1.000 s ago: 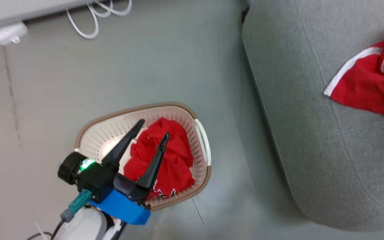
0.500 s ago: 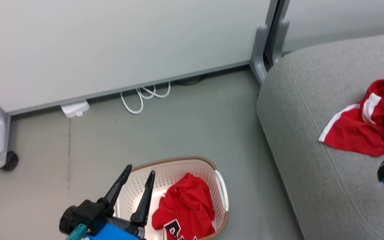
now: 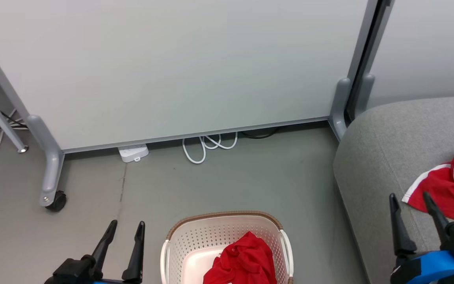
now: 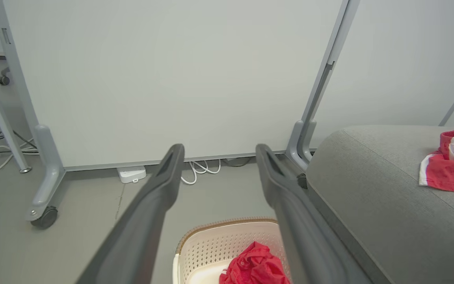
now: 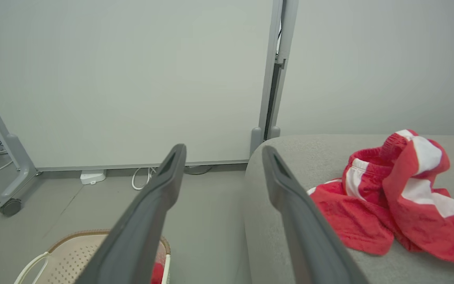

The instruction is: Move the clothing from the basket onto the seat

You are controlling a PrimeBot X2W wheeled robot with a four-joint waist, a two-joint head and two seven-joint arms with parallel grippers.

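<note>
A: What's cut off or hard to read?

B: The laundry basket (image 3: 223,215) runs off the bottom of the head view. You get its far brown rim, the perforated wall and two white handles. The crumpled red garment (image 3: 244,258) inside it is cut the same way, so its lower folds are hidden. On the grey sofa (image 3: 373,150), the red-and-white garment (image 3: 441,193) runs off the right edge. The right wrist view shows more of it, though not all, heaped near the sofa's rounded end.

A: And the grippers?

B: The left gripper (image 3: 127,224) sits low at the left, over floor beside the basket, its body mostly out of frame. The right gripper (image 3: 408,195) stands over the sofa's front edge, tips near the red-and-white garment's hem. In its wrist view one finger covers the cloth's near edge — I can't tell whether they touch.

A: How wide are they?

B: Both pairs of fingers are spread wide — nothing between them, nothing gripped.

A: Behind all that?

B: A pale partition panel (image 3: 179,71) on castors, a white cable (image 3: 194,161) looped under its lower edge, and a white power strip (image 3: 133,152) beside it.
</note>
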